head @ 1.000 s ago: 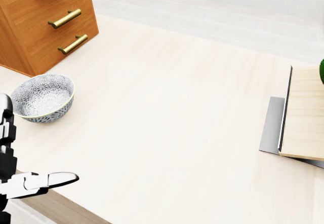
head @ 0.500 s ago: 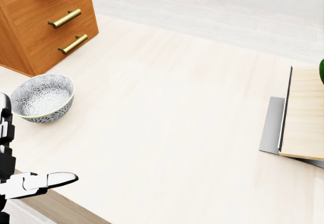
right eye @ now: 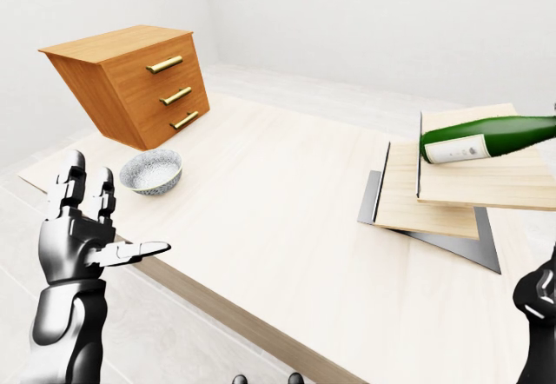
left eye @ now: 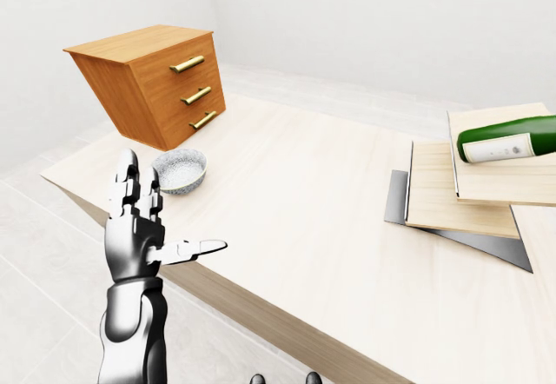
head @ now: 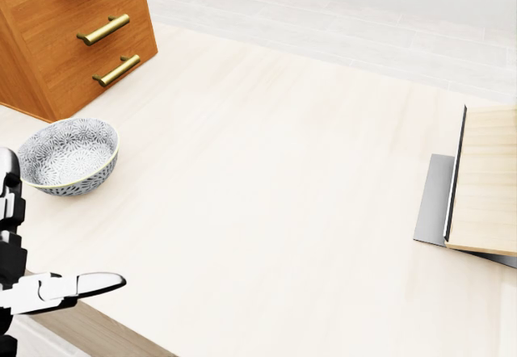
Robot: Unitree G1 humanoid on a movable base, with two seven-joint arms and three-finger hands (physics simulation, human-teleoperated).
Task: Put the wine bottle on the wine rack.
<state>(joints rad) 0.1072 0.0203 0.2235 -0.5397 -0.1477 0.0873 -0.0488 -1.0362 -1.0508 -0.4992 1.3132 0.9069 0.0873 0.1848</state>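
Observation:
The green wine bottle (right eye: 486, 139) with a white label lies on its side, slightly tilted, on the upper board of the stepped wooden wine rack (left eye: 443, 197) at the right of the eye views. The head view shows only the rack's left edge (head: 485, 187), not the bottle. My left hand (left eye: 169, 215) is open, fingers up and thumb out, at the lower left near the table's near edge, far from the bottle. Only a dark part of my right hand (right eye: 537, 306) shows at the bottom right of the right-eye view, below the rack and apart from the bottle.
A patterned grey bowl (left eye: 181, 169) stands on the light wooden table (left eye: 295, 193) just right of my left hand. A wooden drawer chest (left eye: 152, 80) with brass handles stands tilted at the top left. The rack rests on a grey metal base (left eye: 398, 200).
The small green bit of the bottle at the right edge of the head view is gone from that view. My left hand has barely moved.

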